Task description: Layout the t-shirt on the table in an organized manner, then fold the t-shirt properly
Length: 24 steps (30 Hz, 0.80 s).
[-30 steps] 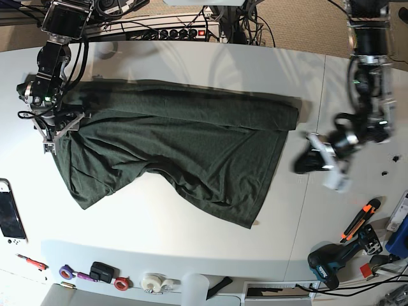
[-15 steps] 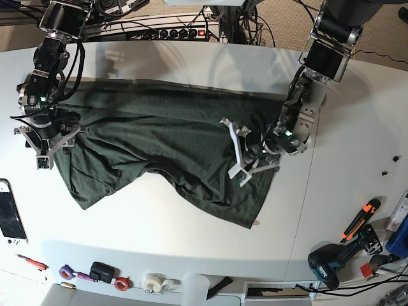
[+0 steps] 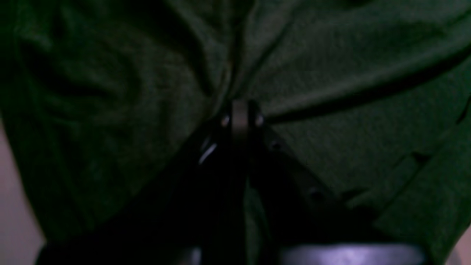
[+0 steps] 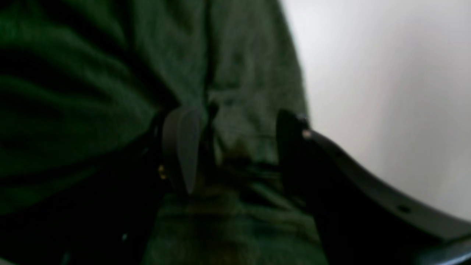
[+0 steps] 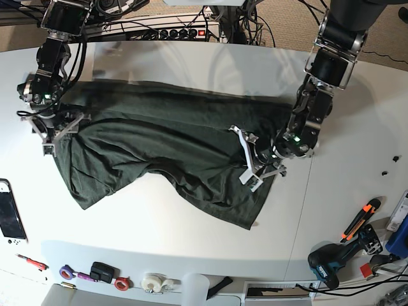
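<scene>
The left claw (image 3: 241, 117) is pressed together with a gather of the t-shirt (image 5: 172, 143) pinched between its tips; in the left wrist view creases of dark green cloth run out from that pinch in all directions. In the base view this claw (image 5: 252, 162) sits low on the t-shirt's side nearest the cordless drill (image 5: 331, 261), its white fingers (image 5: 244, 148) lying on the fabric close to that edge.

The right claw (image 4: 235, 147) stands spread wide, one finger (image 4: 182, 147) on the cloth and the other at the t-shirt's edge, where white tabletop (image 4: 386, 92) shows just beyond. Fabric lies between the two fingers, but they are not closed on it. In the base view this claw (image 5: 57, 131) is at the t-shirt's opposite end, the one nearest the handheld game console (image 5: 11, 213).

The t-shirt is spread crosswise over the middle of the tabletop (image 5: 191, 64), rumpled, with a long fold along its far edge and a curved, uneven near edge. Beyond the t-shirt, at the tabletop's far rim, is a power strip (image 5: 172, 32). Along the near rim, past the t-shirt, lie rolls of tape (image 5: 153, 282), and an orange-handled cutter (image 5: 360, 220) rests near the drill.
</scene>
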Tool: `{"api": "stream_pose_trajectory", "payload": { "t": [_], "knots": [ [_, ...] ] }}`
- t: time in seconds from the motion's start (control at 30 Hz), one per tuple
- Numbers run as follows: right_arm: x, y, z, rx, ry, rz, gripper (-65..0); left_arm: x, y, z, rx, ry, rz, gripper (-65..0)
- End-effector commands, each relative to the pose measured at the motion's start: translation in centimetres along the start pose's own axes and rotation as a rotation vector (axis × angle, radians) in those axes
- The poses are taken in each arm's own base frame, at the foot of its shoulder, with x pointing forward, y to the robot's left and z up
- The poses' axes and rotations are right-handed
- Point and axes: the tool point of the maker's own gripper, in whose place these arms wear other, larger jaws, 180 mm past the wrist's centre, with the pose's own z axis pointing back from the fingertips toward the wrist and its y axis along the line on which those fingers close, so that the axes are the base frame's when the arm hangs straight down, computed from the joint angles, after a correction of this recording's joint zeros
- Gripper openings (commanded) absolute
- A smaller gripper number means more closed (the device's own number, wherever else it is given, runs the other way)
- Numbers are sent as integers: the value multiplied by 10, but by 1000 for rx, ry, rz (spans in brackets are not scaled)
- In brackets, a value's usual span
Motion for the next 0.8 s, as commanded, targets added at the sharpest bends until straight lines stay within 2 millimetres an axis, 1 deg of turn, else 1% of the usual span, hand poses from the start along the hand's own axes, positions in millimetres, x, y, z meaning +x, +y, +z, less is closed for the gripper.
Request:
{"api": "stream_pose_trajectory", "payload": {
  "t": [0.0, 0.1, 0.33, 0.37, 0.43, 0.47, 0.5, 0.67, 0.77],
  "knots": [
    [10, -11, 1, -23, -29, 2, -319, -37, 21, 6, 81, 169, -32, -650],
    [0, -10, -5, -17, 2, -3, -319, -37, 21, 6, 81, 169, -32, -650],
    [-1, -10, -5, -19, 5, -2, -325, -37, 21, 6, 79, 167, -29, -650],
    [-1, -10, -5, -19, 5, -2, -349, -37, 21, 6, 79, 167, -30, -650],
    [-2, -12, -5, -31, 8, 5, -432, -37, 21, 6, 79, 167, -29, -650],
    [-2, -14, -5, -42, 10, 13, -460, -37, 21, 6, 79, 167, -29, -650],
    [-2, -17, -5, -54, 11, 23, -474, -37, 21, 6, 79, 167, -29, -650],
    [0, -31, -3, -125, 8, 48, -480, -37, 21, 6, 80, 167, -30, -650],
    [1, -33, -3, -138, 4, 51, -480, -37, 21, 6, 80, 167, -30, -650]
  ]
}}
